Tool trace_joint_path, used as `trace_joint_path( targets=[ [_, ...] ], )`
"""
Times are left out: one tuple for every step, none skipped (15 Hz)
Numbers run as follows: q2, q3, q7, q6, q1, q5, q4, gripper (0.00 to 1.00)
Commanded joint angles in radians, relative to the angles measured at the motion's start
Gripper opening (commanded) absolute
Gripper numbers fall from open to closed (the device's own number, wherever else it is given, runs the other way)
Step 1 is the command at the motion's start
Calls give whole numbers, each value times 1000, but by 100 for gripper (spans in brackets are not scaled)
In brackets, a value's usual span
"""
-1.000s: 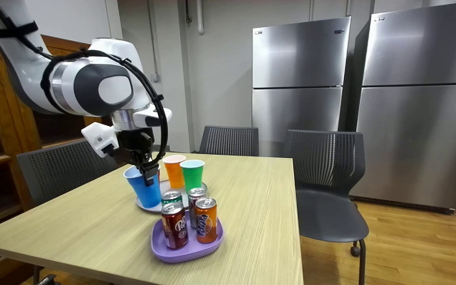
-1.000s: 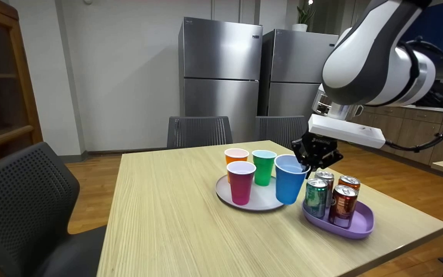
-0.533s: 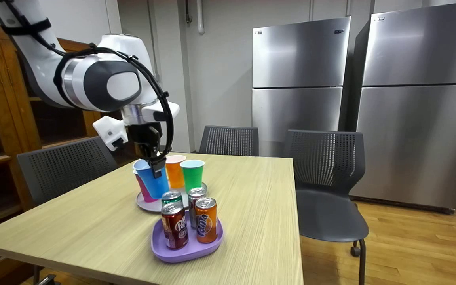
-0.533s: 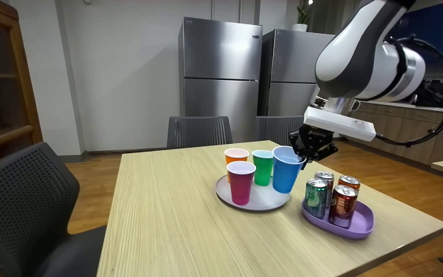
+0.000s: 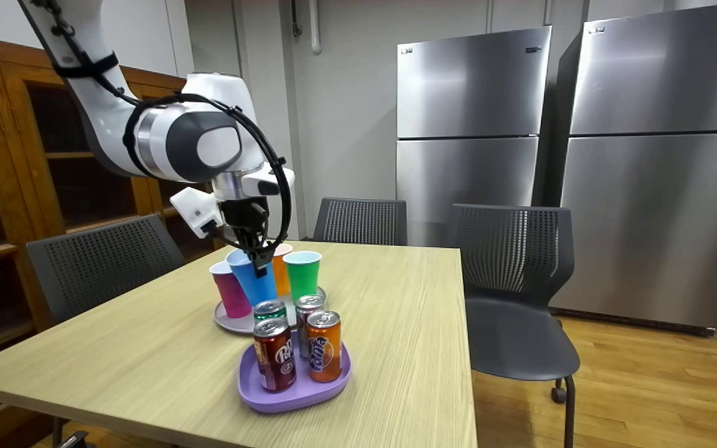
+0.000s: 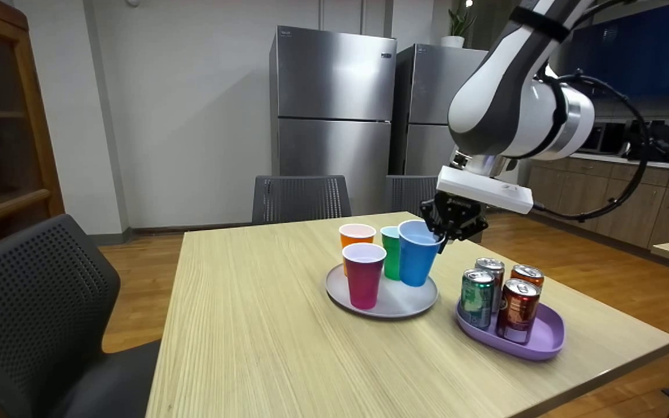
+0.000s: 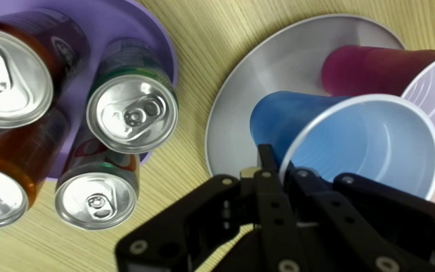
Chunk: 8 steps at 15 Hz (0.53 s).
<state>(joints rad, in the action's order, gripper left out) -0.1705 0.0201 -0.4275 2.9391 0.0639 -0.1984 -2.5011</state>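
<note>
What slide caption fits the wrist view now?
Gripper pinching a blue cup by its rim; a magenta cup on a plate and four cans nearby.

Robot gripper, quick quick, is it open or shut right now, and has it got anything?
Gripper: closed, holding the blue plastic cup by its rim.

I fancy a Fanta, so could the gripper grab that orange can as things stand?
Probably not: the gripper holds the blue cup by its rim, though nothing seems to cover the orange can.
</note>
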Motion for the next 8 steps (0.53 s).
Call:
trace_joint_path(
  targets=[
    [-80, -24, 45, -38, -19, -42, 93, 1],
    [-98, -27, 50, -44, -20, -45, 111, 1],
    [-115, -28, 52, -47, -20, -45, 126, 1],
    [-133, -34, 59, -53, -24, -51, 144, 1],
    [-148, -36, 62, -59, -25, -52, 158, 1],
    [-161, -38, 66, -62, -26, -54, 170, 1],
    [-172, -39, 70, -68, -29, -56, 182, 1],
    [-182, -40, 73, -71, -31, -58, 192, 1]
  ],
)
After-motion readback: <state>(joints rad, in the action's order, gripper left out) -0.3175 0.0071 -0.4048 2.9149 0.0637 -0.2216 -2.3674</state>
